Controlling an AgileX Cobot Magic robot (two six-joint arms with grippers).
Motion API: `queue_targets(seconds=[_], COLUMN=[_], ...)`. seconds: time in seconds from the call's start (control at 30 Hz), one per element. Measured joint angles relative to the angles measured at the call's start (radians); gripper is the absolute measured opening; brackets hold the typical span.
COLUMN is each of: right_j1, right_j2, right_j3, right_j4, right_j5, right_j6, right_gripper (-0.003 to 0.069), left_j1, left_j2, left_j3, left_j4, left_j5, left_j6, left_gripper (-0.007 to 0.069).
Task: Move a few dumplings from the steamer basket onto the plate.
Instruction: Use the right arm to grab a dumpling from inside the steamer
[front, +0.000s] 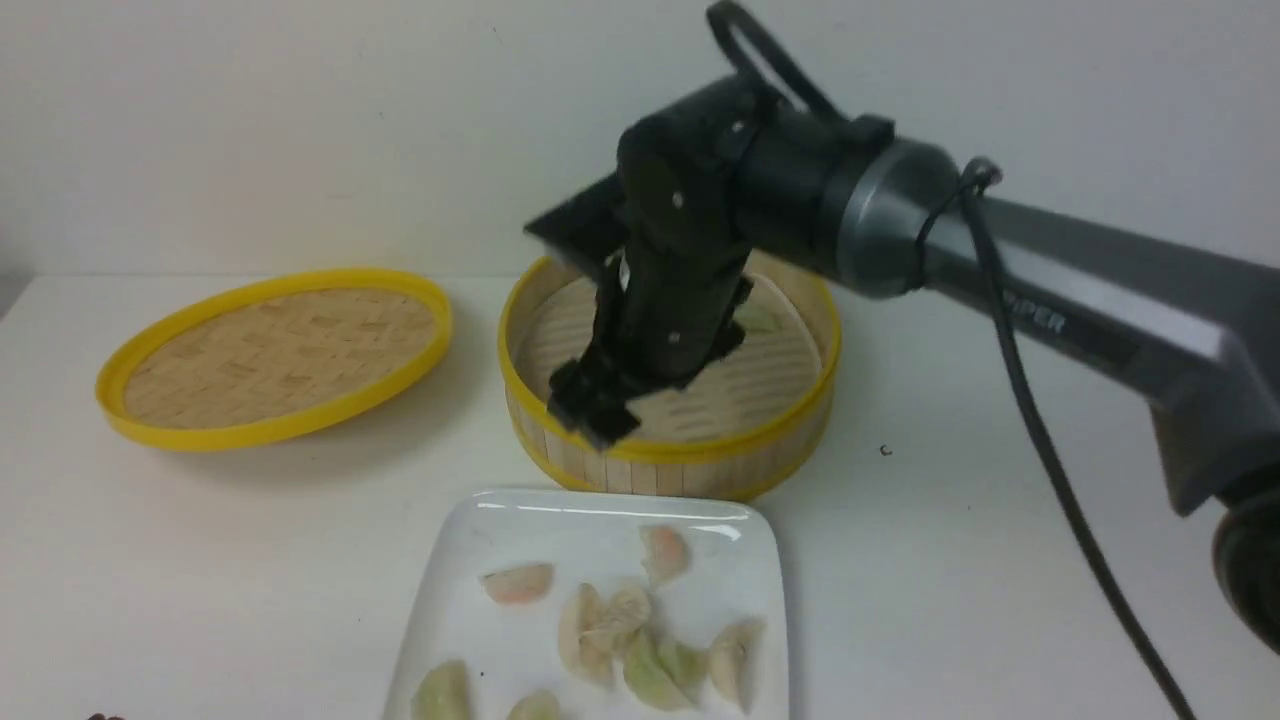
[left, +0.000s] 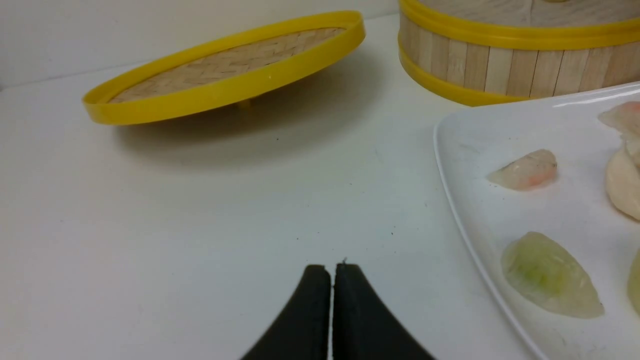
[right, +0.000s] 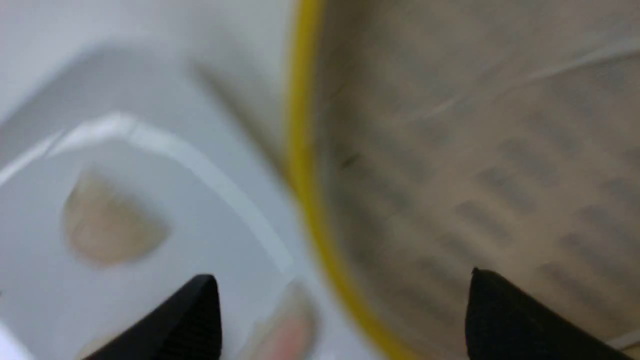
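Observation:
In the front view my right gripper hangs over the near rim of the steamer basket, pointing down. It is open, with nothing between its fingers. One pale green dumpling shows on the basket floor behind the arm. The white square plate lies just in front of the basket and holds several dumplings. The right wrist view is blurred: the open right gripper straddles the basket's yellow rim, with the plate and a pink-tinged dumpling below. My left gripper is shut, low over the table beside the plate.
The flat woven lid with a yellow rim lies on the white table to the left of the basket, also seen as the lid in the left wrist view. My right arm and its black cable cross the right side.

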Motion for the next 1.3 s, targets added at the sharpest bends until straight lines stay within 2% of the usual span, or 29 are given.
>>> queue_targets(seconds=[0.23, 0.4, 0.63, 0.8, 0.97, 1.07, 1.17, 1.3], right_j1=[-0.171, -0.189, -0.185, -0.186, -0.185, -0.186, -0.186, -0.186], right_j2=[0.182, 0.303, 0.351, 0.357, 0.369, 0.370, 0.372, 0.366], right_j3=[-0.223, -0.296, -0.310, -0.312, -0.313, -0.315, -0.318, -0.328], right_j4=[0.025, 0.036, 0.036, 0.036, 0.050, 0.057, 0.059, 0.060], right_j5=[-0.016, -0.063, -0.142, -0.156, -0.140, -0.132, -0.121, -0.078], right_j6=[0.011, -0.028, -0.081, -0.085, -0.089, -0.089, -0.085, -0.060], right_gripper=[0.0556, 0.0547, 0.0522, 0.0444, 0.0256, 0.0188, 0.0142, 0.0139], left_j1=[0.000, 0.000, 0.000, 0.000, 0.000, 0.000, 0.000, 0.000], left_j2=[0.000, 0.000, 0.000, 0.000, 0.000, 0.000, 0.000, 0.000], left_j3=[0.000, 0.000, 0.000, 0.000, 0.000, 0.000, 0.000, 0.000], left_j4=[0.000, 0.000, 0.000, 0.000, 0.000, 0.000, 0.000, 0.000], left_j5=[0.000, 0.000, 0.000, 0.000, 0.000, 0.000, 0.000, 0.000], left_j6=[0.000, 0.000, 0.000, 0.000, 0.000, 0.000, 0.000, 0.000], left_gripper=[-0.0006, -0.0006, -0.0006, -0.0006, -0.0006, -0.0006, -0.0006, -0.0006])
